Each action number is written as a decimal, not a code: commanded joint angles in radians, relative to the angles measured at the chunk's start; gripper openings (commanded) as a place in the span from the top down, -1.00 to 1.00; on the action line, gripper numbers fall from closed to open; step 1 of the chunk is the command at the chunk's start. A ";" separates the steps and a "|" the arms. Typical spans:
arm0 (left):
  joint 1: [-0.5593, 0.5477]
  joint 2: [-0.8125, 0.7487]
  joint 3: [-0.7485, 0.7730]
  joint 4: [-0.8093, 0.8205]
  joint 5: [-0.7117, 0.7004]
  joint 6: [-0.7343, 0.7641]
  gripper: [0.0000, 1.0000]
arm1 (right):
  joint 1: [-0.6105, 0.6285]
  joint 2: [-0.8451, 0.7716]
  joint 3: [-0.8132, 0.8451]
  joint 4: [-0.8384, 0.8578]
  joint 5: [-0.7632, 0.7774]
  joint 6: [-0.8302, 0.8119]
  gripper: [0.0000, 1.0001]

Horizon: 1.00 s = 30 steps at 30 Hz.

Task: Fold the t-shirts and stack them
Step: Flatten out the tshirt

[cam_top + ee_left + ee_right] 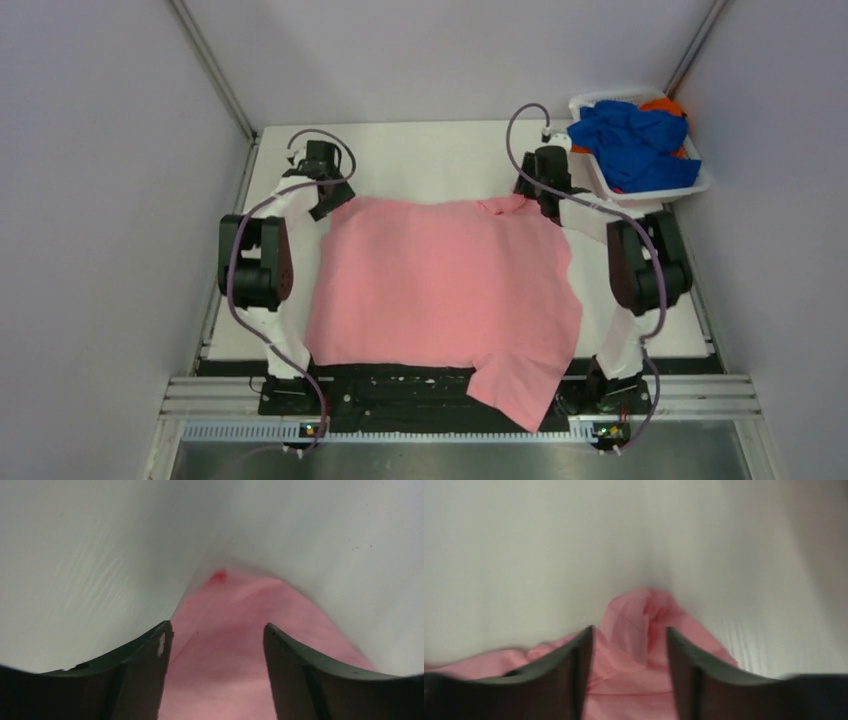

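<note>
A light pink t-shirt lies spread over the white table, its near right corner hanging over the front edge. My left gripper is at the shirt's far left corner. In the left wrist view it is open, with pink cloth lying between the fingers. My right gripper is at the far right corner, where the cloth is bunched. In the right wrist view it is open around a raised pink fold. Royal blue t-shirts and an orange one lie crumpled in the basket.
The white plastic basket stands at the table's far right corner, close to my right arm. Grey walls enclose the table on the left, back and right. A black rail runs along the front edge under the shirt.
</note>
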 commanded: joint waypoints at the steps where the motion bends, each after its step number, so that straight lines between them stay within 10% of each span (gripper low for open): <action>1: 0.015 0.073 0.230 -0.067 0.085 -0.032 -0.70 | -0.009 0.116 0.193 -0.010 -0.013 0.056 -0.51; 3: 0.015 0.037 0.195 -0.012 0.108 -0.018 -0.96 | -0.009 0.097 0.186 -0.020 -0.020 0.046 -0.96; 15: -0.032 -0.051 -0.089 0.243 0.517 -0.040 -0.98 | 0.030 -0.028 -0.084 0.053 -0.256 0.139 -0.97; 30: -0.092 0.009 -0.237 0.279 0.509 -0.038 -0.98 | 0.114 0.255 0.059 0.134 -0.244 0.201 -0.97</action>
